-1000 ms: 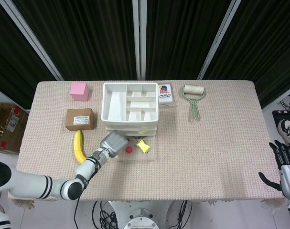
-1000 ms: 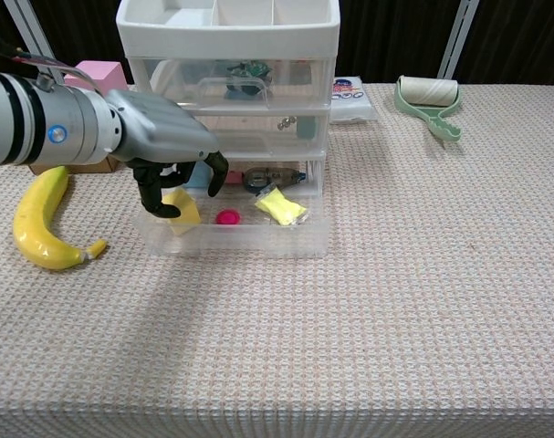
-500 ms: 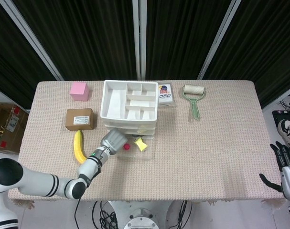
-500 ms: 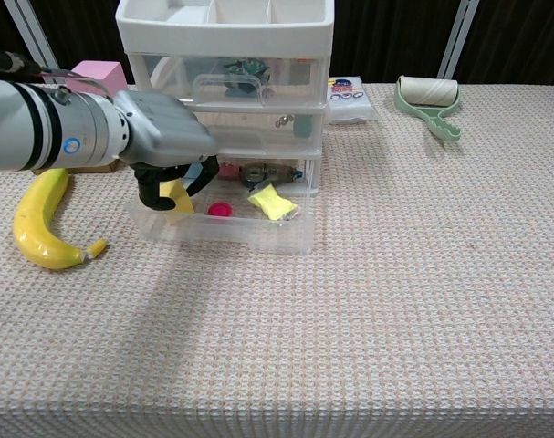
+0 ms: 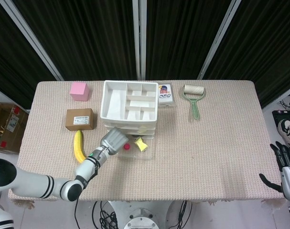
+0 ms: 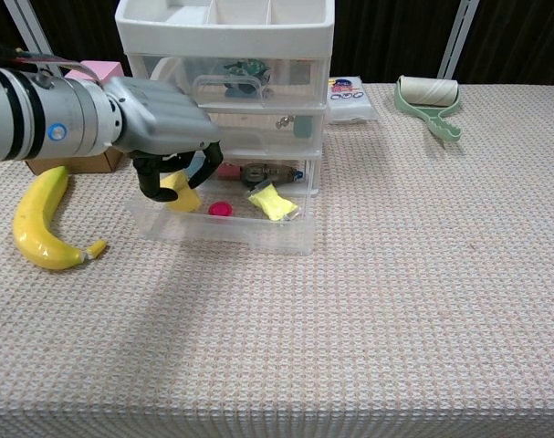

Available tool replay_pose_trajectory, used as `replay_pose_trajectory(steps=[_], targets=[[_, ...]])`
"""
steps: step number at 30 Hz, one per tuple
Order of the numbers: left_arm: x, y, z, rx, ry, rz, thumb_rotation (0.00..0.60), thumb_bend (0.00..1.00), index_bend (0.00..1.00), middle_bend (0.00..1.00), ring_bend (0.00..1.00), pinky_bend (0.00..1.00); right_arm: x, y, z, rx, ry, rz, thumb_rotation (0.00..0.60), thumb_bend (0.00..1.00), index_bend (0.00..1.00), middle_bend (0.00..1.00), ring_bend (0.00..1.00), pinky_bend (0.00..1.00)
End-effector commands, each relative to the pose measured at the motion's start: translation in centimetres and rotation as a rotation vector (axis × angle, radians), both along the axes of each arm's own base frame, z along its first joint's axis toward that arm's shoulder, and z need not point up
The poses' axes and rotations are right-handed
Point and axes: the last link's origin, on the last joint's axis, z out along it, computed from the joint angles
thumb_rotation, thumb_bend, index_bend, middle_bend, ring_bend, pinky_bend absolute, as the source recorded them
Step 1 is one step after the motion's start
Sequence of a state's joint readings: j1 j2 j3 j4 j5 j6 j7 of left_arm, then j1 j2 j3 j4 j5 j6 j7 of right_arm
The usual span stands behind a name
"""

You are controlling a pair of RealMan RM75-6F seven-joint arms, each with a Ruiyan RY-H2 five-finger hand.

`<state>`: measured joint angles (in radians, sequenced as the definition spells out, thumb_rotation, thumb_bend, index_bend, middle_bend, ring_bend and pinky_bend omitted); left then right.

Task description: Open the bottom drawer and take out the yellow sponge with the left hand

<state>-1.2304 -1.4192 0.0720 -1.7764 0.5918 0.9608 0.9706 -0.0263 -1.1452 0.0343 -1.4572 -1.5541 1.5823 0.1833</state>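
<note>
Yellow sponge (image 6: 180, 189) pinched in my left hand (image 6: 162, 128), over the open bottom drawer (image 6: 224, 230)
Soft and light, I judge; fingers (image 6: 147, 183) curl round its edges; right hand (image 5: 289, 174) idle, fingers apart.

No text is legible: the brown box (image 5: 80, 119) carries a white label and the white packet (image 5: 165, 94) right of the drawer unit (image 5: 130, 106) has blue and red print, both too small to read.
</note>
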Motion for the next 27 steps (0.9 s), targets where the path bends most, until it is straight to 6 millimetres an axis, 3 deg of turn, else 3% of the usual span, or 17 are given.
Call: replay_pose_trajectory(steps=[1,10,16,27], targets=[[0.1,-0.2,1.0,0.012,-0.043,0.005,0.6,0.38,0.58,0.84,0.97,1.0,0.0,0.0,0.0,0.001,0.0,0.0,0.6,0.12,0.0,0.01,0.0,0.0],[1.3,-3.0,3.8,0.053,-0.199,-0.133,0.6,0.37,0.57,0.84,0.97,1.0,0.2,-0.4,-0.1,0.008,0.005,0.006,0.6,0.12,0.0,0.01,0.0,0.0],[2.0,-5.3,2.2,0.014,-0.298,-0.306,0.6,0.36,0.57,0.83,0.97,1.0,0.4,-0.4,-0.2,0.011,0.008,0.008,0.6,0.12,0.0,0.01,0.0,0.0],[2.1,-8.2,-0.6,-0.204,-0.402,-0.268,0.6,0.36,0.54,0.83,0.97,1.0,0.4,0.3,-0.1,0.004,0.011,-0.004,0.6,0.12,0.0,0.01,0.0,0.0]])
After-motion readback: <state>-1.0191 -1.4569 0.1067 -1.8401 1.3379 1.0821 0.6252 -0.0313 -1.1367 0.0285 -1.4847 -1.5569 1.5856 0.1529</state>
